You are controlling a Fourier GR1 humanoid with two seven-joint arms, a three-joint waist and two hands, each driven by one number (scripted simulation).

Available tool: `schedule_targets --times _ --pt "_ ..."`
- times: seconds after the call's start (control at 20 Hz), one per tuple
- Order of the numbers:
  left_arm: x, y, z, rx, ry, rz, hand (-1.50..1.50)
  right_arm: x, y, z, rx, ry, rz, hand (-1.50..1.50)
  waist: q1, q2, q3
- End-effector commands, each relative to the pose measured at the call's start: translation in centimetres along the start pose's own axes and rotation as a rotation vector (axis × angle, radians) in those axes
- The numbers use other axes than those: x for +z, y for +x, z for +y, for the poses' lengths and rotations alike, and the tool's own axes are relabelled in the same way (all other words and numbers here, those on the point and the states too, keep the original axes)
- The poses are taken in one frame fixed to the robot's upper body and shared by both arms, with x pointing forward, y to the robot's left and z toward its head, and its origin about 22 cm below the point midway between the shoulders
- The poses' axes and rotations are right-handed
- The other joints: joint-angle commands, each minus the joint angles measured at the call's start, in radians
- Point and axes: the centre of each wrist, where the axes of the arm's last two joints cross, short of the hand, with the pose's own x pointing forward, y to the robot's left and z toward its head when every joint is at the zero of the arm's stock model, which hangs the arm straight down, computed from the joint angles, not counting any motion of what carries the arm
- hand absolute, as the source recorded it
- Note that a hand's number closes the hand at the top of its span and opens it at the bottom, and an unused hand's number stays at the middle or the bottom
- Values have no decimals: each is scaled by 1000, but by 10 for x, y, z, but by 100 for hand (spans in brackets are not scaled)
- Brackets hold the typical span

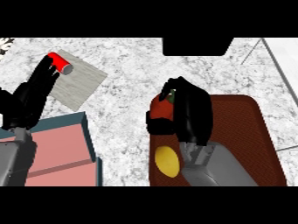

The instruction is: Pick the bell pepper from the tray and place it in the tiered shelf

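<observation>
we look down on a marbled counter (125,131). our right hand (188,114) sits over the far end of the dark red tray (254,135), its black fingers curled down around the bell pepper (160,112), of which we see only a red flank and a bit of green stem at the top. the pepper is low over the tray's far left corner, mostly hidden under the hand, and we cannot tell whether it touches the tray. a yellow object (167,161) lies on the tray nearer to us, just beside our right forearm. our left hand (29,98) shows at the left, fingers stretched straight toward a red can (59,62) that lies on a pale cutting board (80,85); the fingertips reach beside the can. below that hand sits the tiered shelf (64,151), teal-framed with a pink surface.
</observation>
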Motion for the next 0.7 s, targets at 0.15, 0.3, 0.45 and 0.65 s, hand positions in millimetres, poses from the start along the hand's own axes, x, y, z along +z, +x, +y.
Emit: schedule_targets --times 0.15,0.3,0.45,0.65 --pt "1 -3 -8 1 2 8 0 4 37 -81 -61 -206 60 150 -10 5 -4" --pt "22 -13 12 9 -12 25 0 2 45 -105 -45 -269 104 150 -1 2 -4" --pt "0 -5 1 1 13 13 0 -9 37 -133 -9 -344 133 150 -18 6 -4" --pt "0 -7 -7 20 6 14 0 -12 15 -157 22 -361 188 150 -18 5 -3"
